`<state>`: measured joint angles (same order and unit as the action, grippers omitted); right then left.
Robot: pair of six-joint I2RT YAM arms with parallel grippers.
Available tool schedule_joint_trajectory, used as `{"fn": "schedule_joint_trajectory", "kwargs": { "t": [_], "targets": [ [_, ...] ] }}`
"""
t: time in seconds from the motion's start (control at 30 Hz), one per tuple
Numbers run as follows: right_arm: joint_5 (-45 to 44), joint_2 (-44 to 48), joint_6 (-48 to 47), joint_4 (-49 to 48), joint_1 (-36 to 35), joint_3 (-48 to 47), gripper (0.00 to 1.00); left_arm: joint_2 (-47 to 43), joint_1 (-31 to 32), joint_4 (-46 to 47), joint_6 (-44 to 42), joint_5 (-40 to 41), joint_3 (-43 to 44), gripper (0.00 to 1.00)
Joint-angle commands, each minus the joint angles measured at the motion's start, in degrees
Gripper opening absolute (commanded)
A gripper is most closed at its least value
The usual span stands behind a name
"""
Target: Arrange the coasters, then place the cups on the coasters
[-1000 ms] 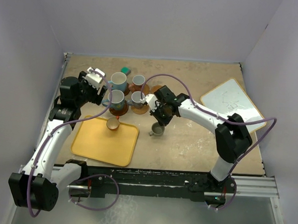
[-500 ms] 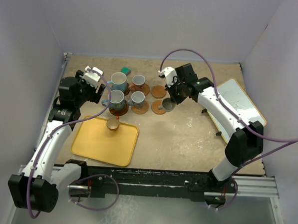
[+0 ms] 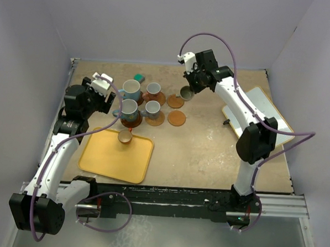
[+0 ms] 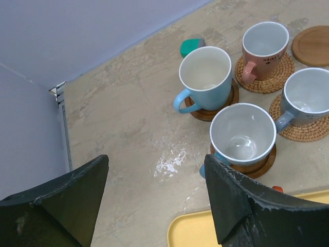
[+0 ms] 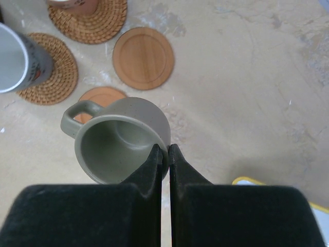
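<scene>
My right gripper (image 3: 189,87) (image 5: 165,150) is shut on the rim of the small grey-olive cup (image 3: 185,93) (image 5: 119,145), held above the table near two bare coasters (image 3: 175,101) (image 3: 177,118). In the right wrist view, one bare coaster (image 5: 143,57) lies ahead and an orange one (image 5: 100,95) is partly hidden under the cup. Two light blue cups (image 4: 205,73) (image 4: 242,134) and two medium cups (image 4: 264,43) (image 4: 311,95) stand on coasters. A small orange cup (image 3: 124,136) stands on the yellow tray (image 3: 105,159). My left gripper (image 3: 103,85) (image 4: 154,160) hangs open left of the blue cups.
A small teal block (image 3: 138,77) (image 4: 192,46) lies behind the cups near the back wall. A white board with a yellow rim (image 3: 259,114) lies at the right. Walls close in the table at the left, back and right.
My right arm has carried the grey-olive cup from the front middle of the table back to the bare coasters. My left arm has barely moved.
</scene>
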<state>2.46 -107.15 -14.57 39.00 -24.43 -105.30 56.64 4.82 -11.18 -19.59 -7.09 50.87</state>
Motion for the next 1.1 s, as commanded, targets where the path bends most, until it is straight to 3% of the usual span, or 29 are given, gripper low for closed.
{"fn": "schedule_joint_trajectory", "kwargs": {
  "t": [0.0, 0.47, 1.07],
  "targets": [
    [-1.28, -4.52, 0.37, 1.00, 1.02, -8.65, 0.00, -1.02, -0.51, 3.09, -0.08, -0.73, -0.07, 0.72],
    [1.84, -26.73, -0.48, 9.48, 1.69, -35.06, 0.00, -0.25, -0.51, 2.97, -0.78, -1.70, -0.26, 0.72],
    [5.45, -32.50, 0.15, 9.30, 1.67, -35.43, 0.00, -0.12, -0.51, 2.74, -1.40, -3.70, -0.60, 0.72]
  ]
}}
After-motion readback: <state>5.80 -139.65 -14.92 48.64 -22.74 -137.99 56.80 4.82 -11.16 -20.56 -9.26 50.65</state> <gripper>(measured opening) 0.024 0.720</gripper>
